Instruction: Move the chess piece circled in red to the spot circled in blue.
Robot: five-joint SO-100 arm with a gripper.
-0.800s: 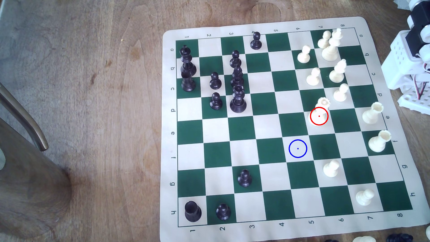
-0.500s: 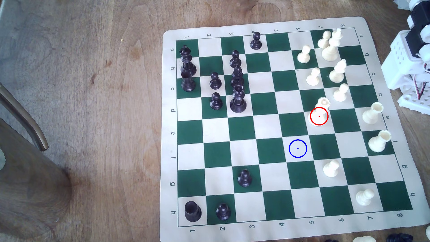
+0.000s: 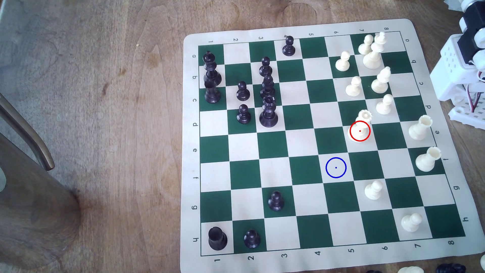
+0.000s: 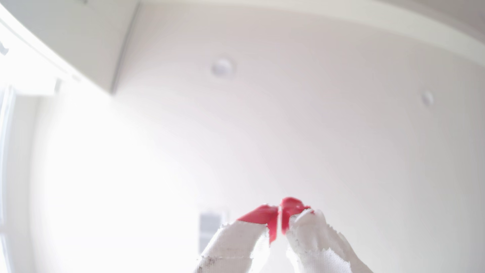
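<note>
Upright, the cream queen (image 3: 361, 125) is seen on its red-ringed square, diagonally next to the blue-ringed square (image 3: 336, 167), which is unoccupied. The gripper (image 4: 279, 218) is closed, red tips together, nothing held.

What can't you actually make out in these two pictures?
- Exterior view: the white robot arm is cut off by the right edge.
- Exterior view: the red ring covers the tall cream-white queen's base.
- Exterior view: dark and cream pieces off the board are cropped by the bottom edge.
- Wrist view: the red-tipped pincer, tips together, faces a glare-washed ceiling.
</note>
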